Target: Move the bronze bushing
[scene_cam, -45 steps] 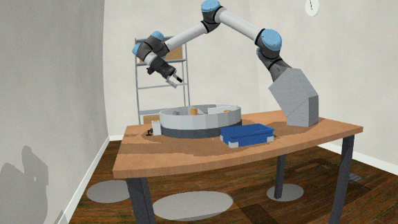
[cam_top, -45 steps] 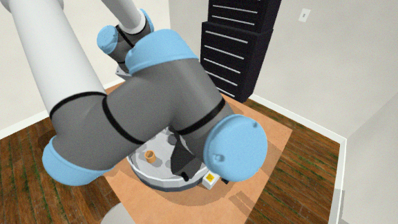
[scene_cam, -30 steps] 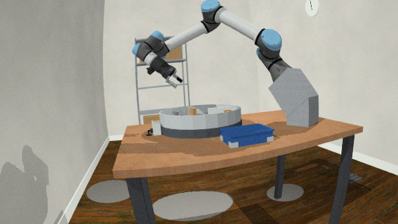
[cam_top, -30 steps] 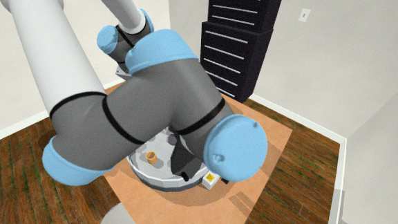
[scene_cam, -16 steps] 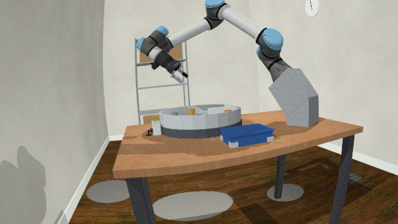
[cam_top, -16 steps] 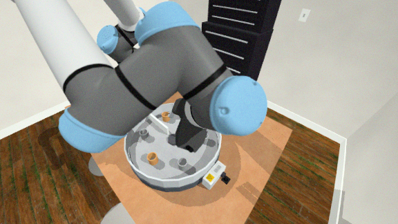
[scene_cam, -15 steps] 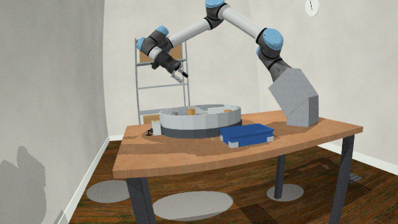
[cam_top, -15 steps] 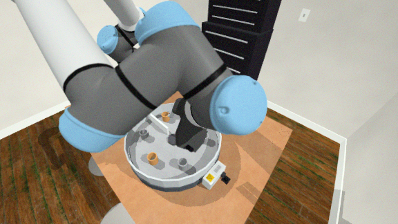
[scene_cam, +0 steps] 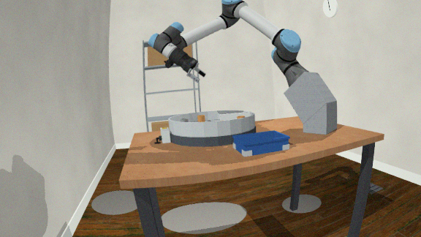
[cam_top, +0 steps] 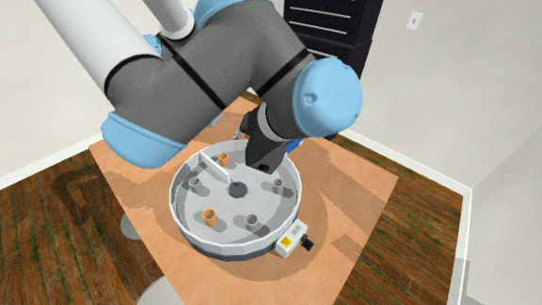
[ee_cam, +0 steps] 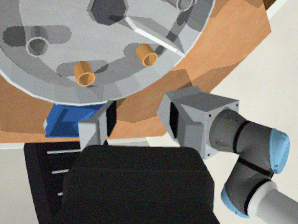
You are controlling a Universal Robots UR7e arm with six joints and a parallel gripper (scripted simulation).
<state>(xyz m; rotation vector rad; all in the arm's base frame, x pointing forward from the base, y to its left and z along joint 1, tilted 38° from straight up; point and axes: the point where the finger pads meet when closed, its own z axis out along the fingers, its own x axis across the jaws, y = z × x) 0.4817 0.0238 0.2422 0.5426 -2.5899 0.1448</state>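
Above a tan wooden tabletop (cam_top: pixel 364 188) (scene_cam: pixel 183 166) (ee_cam: pixel 235 60), holding nothing with the grey, black-padded two-finger gripper (cam_top: pixel 239 134) (scene_cam: pixel 200 77) (ee_cam: pixel 143 112) wide open.
Orange-bronze cylindrical bushings (cam_top: pixel 209 217) (scene_cam: pixel 201 118) (ee_cam: pixel 84 74) inside the round grey turntable (cam_top: pixel 235 246) (scene_cam: pixel 210 129) (ee_cam: pixel 117 95), beside the blue rectangular crate (cam_top: pixel 294 146) (scene_cam: pixel 264 145) (ee_cam: pixel 70 121).

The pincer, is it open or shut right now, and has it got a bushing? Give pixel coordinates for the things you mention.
Pincer (scene_cam: pixel 202 77) (ee_cam: pixel 143 112): open, holding nothing, up above the turntable (cam_top: pixel 235 248) (scene_cam: pixel 212 129) (ee_cam: pixel 75 97).

Turntable (cam_top: pixel 231 248) (scene_cam: pixel 212 129) (ee_cam: pixel 115 92) and crate (cam_top: pixel 294 146) (scene_cam: pixel 261 143) (ee_cam: pixel 67 120) stand side by side on the table (cam_top: pixel 358 188) (scene_cam: pixel 183 161) (ee_cam: pixel 240 60). Sleeves (cam_top: pixel 209 218) (scene_cam: pixel 201 118) (ee_cam: pixel 85 75) stand apart inside the turntable's rim; a box (cam_top: pixel 286 241) (scene_cam: pixel 165 135) adjoins it outside.
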